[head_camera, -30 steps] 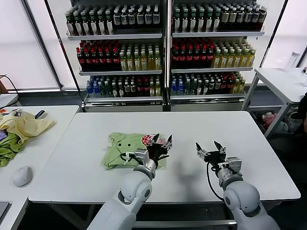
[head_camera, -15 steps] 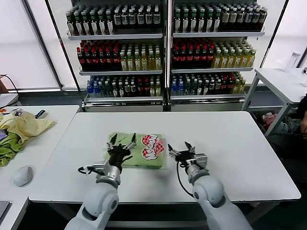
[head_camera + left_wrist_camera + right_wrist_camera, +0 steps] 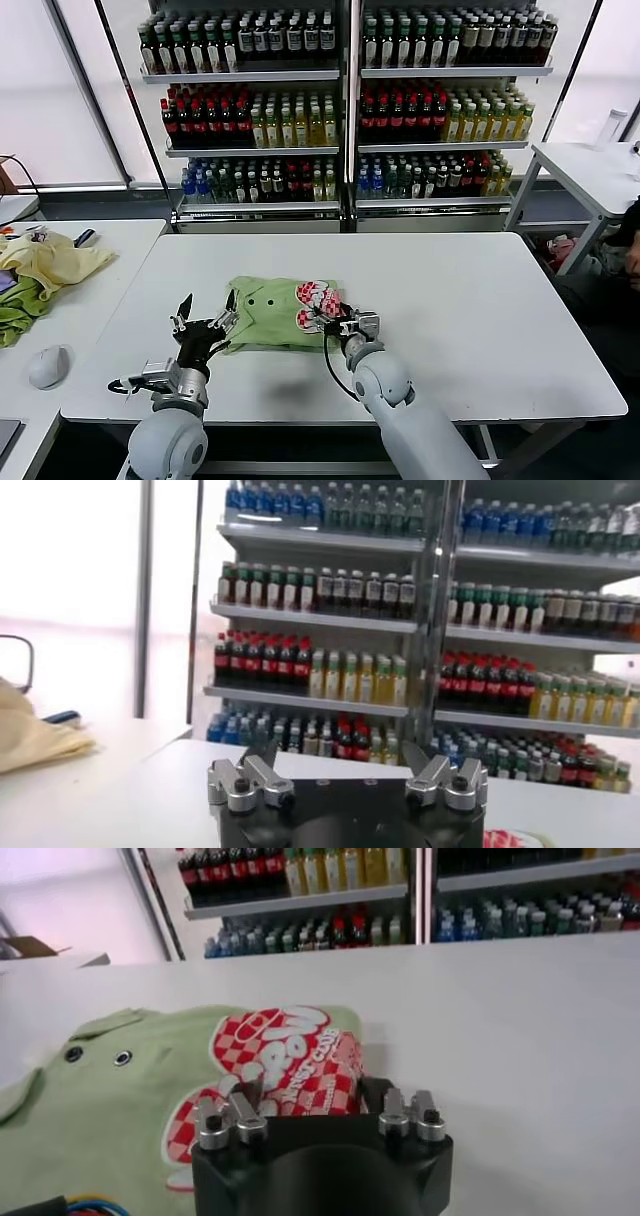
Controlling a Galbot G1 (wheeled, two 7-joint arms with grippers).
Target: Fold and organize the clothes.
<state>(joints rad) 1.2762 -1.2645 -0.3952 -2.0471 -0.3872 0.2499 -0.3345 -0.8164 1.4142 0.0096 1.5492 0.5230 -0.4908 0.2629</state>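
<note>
The clothes, one light green collared shirt [image 3: 262, 315] with dark buttons, lie folded at the middle of the white table [image 3: 480, 300]. Its red-and-white chest print [image 3: 318, 298] is bunched up at the right edge. My right gripper [image 3: 328, 318] is at that edge. In the right wrist view its fingers stand wide on either side of the raised printed fold [image 3: 300, 1063], with the right gripper [image 3: 310, 1093] low on the table. My left gripper [image 3: 205, 318] hovers open just left of the shirt, holding nothing. The left wrist view shows the left gripper [image 3: 347, 760] facing the shelves.
A side table at the left holds a pale yellow garment [image 3: 50, 262], a darker green cloth [image 3: 18, 308] and a mouse [image 3: 47, 367]. Bottle shelves [image 3: 340, 110] fill the back. Another white table [image 3: 590, 170] stands at the far right.
My left gripper has swung off the shirt to its left side. My right gripper has moved left onto the shirt's right edge, and the print there is now bunched up.
</note>
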